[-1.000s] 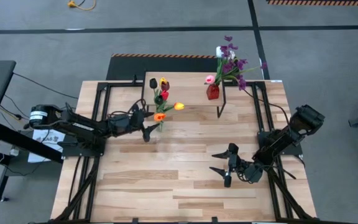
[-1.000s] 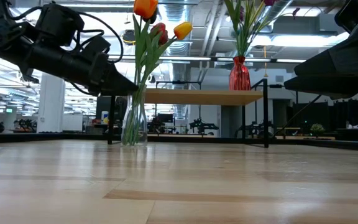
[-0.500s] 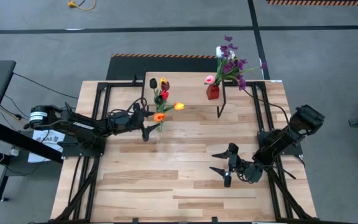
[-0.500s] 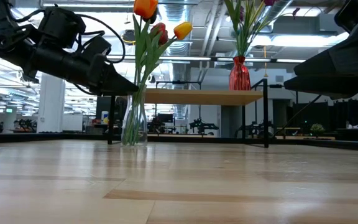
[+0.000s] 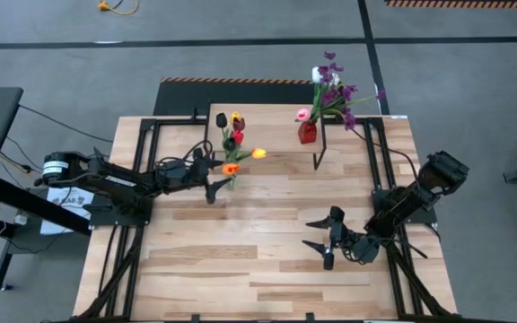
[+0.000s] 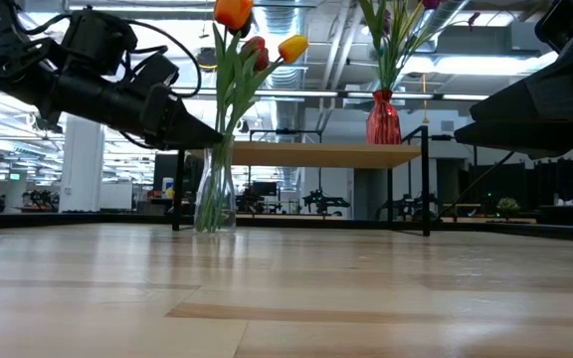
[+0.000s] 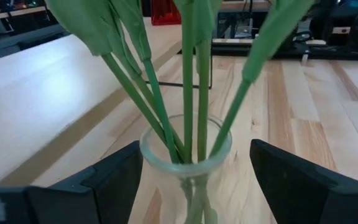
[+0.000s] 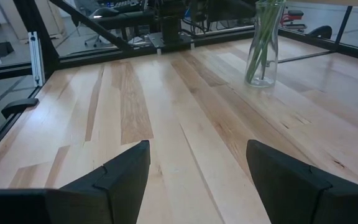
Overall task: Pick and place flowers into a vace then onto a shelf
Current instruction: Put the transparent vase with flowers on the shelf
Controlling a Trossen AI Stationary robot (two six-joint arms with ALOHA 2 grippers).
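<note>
The left gripper (image 5: pixel 215 184) is at the clear glass vase (image 6: pixel 214 195), with its fingers (image 7: pixel 114 180) spread apart on both sides of the vase neck; they do not clench the glass. This vase stands on the table (image 5: pixel 240 260), just in front of the left end of the shelf (image 6: pixel 316 153), and it holds tulips (image 5: pixel 233 148) in orange, red, yellow and a dark colour on long green stems (image 7: pixel 191 81).

On the shelf, at its right part, stands a small red vase (image 5: pixel 307 133) with purple sprigs (image 5: pixel 335 85) and a pink flower. The left part of the shelf board is free.

The right gripper (image 5: pixel 323 240) hangs over the near right part of the table, well apart from both vases, with its fingers (image 8: pixel 120 177) released and nothing between them. Between the two arms the wooden surface is wide and bare up to the near edge.
</note>
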